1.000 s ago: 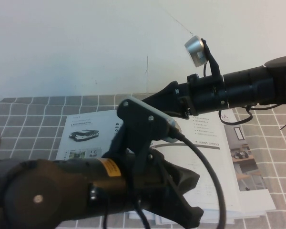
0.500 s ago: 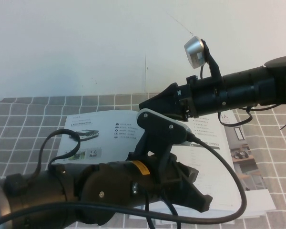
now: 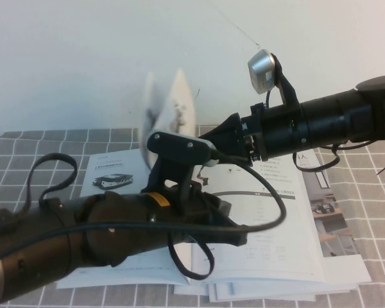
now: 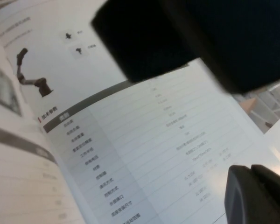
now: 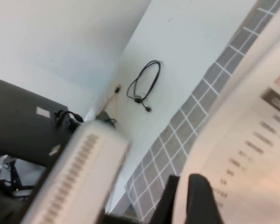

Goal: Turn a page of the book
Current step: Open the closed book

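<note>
High view: the thin white glossy-paged book (image 3: 269, 224) lies open on the grey checked tabletop (image 3: 25, 160), its blurred white page (image 3: 170, 106) standing mid-flip over the spine, seemingly free of the left gripper (image 3: 221, 221) and right gripper (image 3: 212, 138), whose jaws I cannot judge.

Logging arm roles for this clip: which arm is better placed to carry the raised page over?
Likely the left. The right gripper sits to the right of the upright page above the book. The left gripper hangs low over the right-hand page, close beside the lifted sheet.
</note>
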### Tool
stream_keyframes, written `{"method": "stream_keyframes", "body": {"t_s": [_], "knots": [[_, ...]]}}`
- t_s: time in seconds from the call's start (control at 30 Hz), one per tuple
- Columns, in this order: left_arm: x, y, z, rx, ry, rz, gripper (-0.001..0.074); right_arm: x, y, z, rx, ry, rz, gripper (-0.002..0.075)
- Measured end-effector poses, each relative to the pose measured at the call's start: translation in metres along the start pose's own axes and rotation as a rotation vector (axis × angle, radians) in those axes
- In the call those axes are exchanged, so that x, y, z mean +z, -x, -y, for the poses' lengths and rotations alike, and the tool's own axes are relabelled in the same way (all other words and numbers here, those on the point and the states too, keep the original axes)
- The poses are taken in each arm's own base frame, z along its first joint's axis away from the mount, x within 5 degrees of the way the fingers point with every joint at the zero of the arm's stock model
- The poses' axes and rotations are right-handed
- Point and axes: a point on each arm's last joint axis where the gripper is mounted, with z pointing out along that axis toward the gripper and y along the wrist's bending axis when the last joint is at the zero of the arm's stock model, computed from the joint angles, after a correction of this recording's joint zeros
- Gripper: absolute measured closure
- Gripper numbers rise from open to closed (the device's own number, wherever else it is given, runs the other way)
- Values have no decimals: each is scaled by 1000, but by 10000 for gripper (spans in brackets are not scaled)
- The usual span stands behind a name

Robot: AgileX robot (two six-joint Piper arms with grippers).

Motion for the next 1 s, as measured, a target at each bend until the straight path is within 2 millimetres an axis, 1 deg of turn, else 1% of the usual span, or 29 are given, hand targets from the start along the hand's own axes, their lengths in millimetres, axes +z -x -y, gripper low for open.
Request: {"method": "stream_keyframes", "body": {"t_s": [0.13,0.27,0.4,0.5,0.6,0.7,0.77,0.8,0.9,1.0], "knots": [[-1,-1,-9,-21,11,-35,739,0,1,-4,-2,30,-1,338],[-1,-2,-9,-24,7,-52,739,-2,14,-13,-58,35,13,338],[-1,-3,-9,-22,2,-67,739,-6,27,-24,-128,1,-32,344],[-1,-5,-11,-24,0,-93,739,-10,31,-27,-171,-70,-115,383],[-2,-5,-20,-47,13,-120,739,-17,31,-25,-185,-169,-201,468],[-4,-3,-35,-89,47,-124,739,-23,23,-15,-171,-287,-310,574],[-5,-3,-43,-114,68,-123,739,-25,12,-2,-133,-373,-394,650],[-6,-2,-47,-121,77,-121,739,-24,5,5,-118,-404,-437,672],[-8,0,-55,-138,98,-114,739,-17,-15,29,-59,-447,-528,712],[-8,1,-63,-157,116,-113,739,-6,-33,51,-6,-460,-569,722]]}}
